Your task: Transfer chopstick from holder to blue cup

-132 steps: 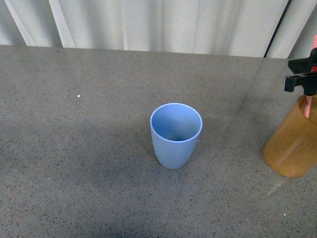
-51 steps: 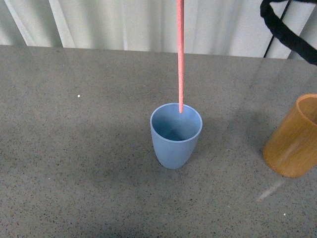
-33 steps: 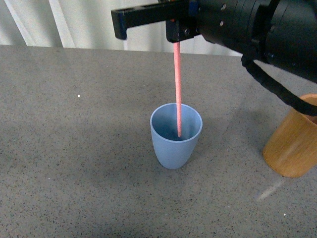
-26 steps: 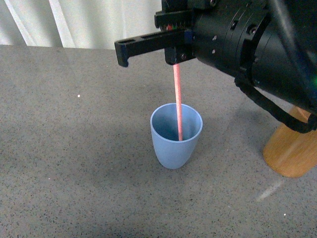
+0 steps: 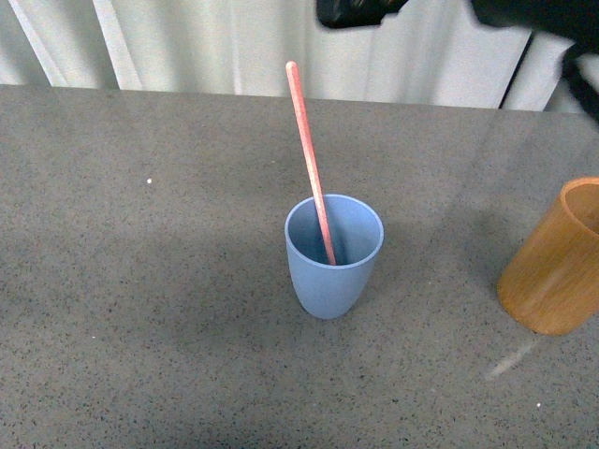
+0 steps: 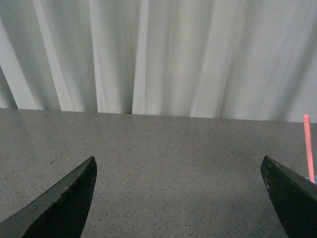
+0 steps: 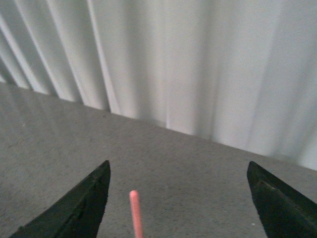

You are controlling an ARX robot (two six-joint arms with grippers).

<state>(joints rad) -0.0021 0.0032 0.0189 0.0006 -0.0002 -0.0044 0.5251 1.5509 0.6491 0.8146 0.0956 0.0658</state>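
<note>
The pink-red chopstick (image 5: 309, 159) stands in the light blue cup (image 5: 332, 271) at the table's middle, its lower end inside and its top leaning back and to the left, free of any grip. The orange-brown holder (image 5: 554, 267) stands at the right edge; its inside is partly hidden. Only a dark part of my right arm (image 5: 360, 9) shows at the top of the front view. My right gripper (image 7: 178, 198) is open above the chopstick's tip (image 7: 134, 210). My left gripper (image 6: 179, 198) is open over bare table, with the chopstick's top (image 6: 308, 144) beside one finger.
The grey speckled table (image 5: 140, 281) stretches to the left and in front of the cup. White curtains (image 5: 234, 42) hang along its far edge.
The right gripper carried the chopstick from the holder to the blue cup, lowered it in, let go and rose partly out of the front view. The chopstick now leans in the cup.
</note>
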